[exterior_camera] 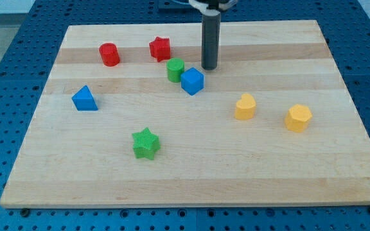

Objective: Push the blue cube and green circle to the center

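So the wooden board (191, 167) is the big thing here, and the pair I care about sits a bit above and left of its middle. Blue cube (192, 81) and green circle (175, 69) are touching or near enough, cube on the view's right and slightly lower. My tip (209, 67) is just up and to the right of the cube, close but I can't tell if it's actually in contact. No jaws on me, just a plain rod, so nothing is held; all I can do is shove.

Main worry: both blocks need to come down toward the view's bottom a little. If I push the cube from where I am, the force goes down-left, and it could slide past the green circle instead of carrying it, splitting the pair. Or it wedges the circle off toward the red star (160, 48) and red cylinder (109, 54) up at the view's top left.

A round block also rolls off a flat cube face easily, so an off-centre push probably spits it sideways.

Blue triangle (84, 98), green star (146, 142) and the two yellow blocks (244, 106) (298, 117) are well apart, so low risk there.
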